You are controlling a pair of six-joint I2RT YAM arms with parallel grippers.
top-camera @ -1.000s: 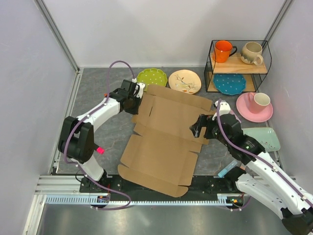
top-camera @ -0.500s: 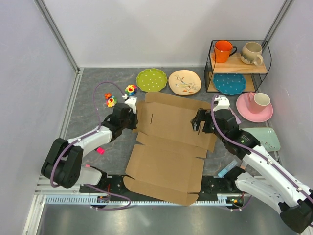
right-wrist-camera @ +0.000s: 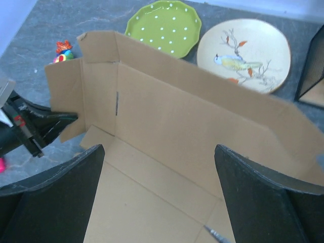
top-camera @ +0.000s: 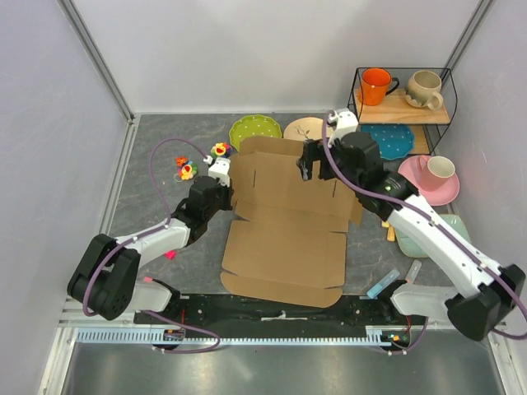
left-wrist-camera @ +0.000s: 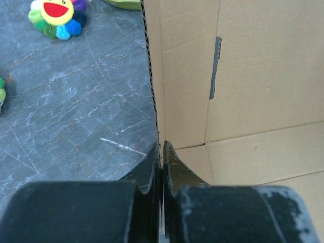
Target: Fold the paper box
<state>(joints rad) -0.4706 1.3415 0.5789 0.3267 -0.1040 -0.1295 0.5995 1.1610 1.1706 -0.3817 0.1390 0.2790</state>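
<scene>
Paper box (top-camera: 284, 234) is seen partly folded on the grey marbled table (top-camera: 152, 164), lying between the two grippers, with its flat front panels spread towards the arm bases and its rear panel raised into a wall. The left gripper (top-camera: 224, 197) is set at the box's left edge. In the left wrist view the left gripper (left-wrist-camera: 161, 149) is shown with its jaws pressed together on the corrugated edge of the left side flap, which is pinched between them and runs away ahead of the tips. A narrow slot (left-wrist-camera: 216, 68) is cut in the cardboard ahead and to the right of these jaws, and a bright flower toy (left-wrist-camera: 53, 17) is seen on the table far ahead to their left. The right gripper (top-camera: 309, 163) is moving in the air above the box. In the right wrist view the right gripper (right-wrist-camera: 158, 149) is shown with its jaws spread wide and nothing clamped, and the inside of the box is framed between them. Beyond these open jaws, past the top of the wall, a green dotted plate (right-wrist-camera: 162, 25) and a cream plate painted with a bird (right-wrist-camera: 243, 53) are laid side by side.
</scene>
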